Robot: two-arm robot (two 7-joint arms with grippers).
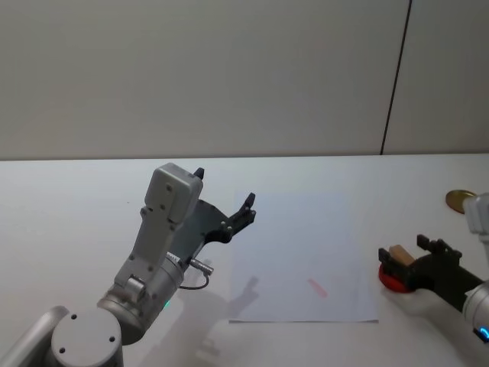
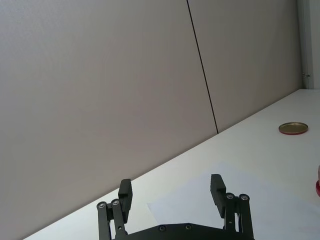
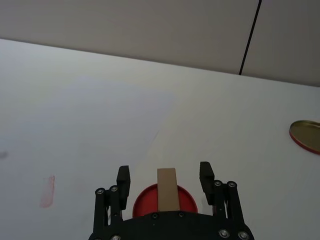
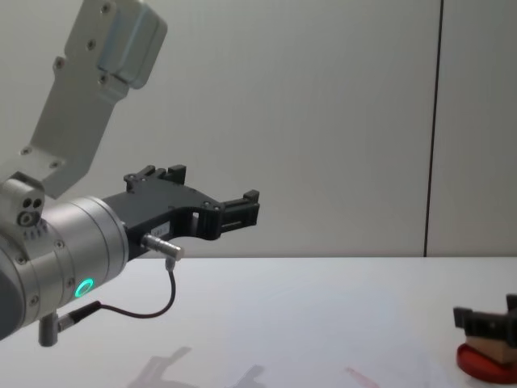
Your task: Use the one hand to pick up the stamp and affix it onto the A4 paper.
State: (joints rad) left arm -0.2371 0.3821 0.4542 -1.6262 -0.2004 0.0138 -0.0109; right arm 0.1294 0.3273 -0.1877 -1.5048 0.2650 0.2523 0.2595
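At the table's right side, the right gripper (image 3: pixel 164 176) is low, jaws spread wide either side of the stamp (image 3: pixel 167 190), not touching it. The stamp stands on the red ink pad (image 1: pixel 395 280), just right of the A4 paper (image 1: pixel 302 252).

Risks, as judgement:
- Stamp sits slightly off-centre between the fingers; closing could nudge or tip it on the pad.
- Pad may lift with the stamp if ink grips.
- A faint red mark (image 1: pixel 318 287) is already on the sheet; a second press could overlap it.

Left gripper (image 2: pixel 172 192) is raised above the paper's left edge, jaws released, idle.

Hard to make out: stamp's inked face, pad's near edge behind the gripper; brass-coloured lid (image 3: pixel 306 135) cut off at the edge.
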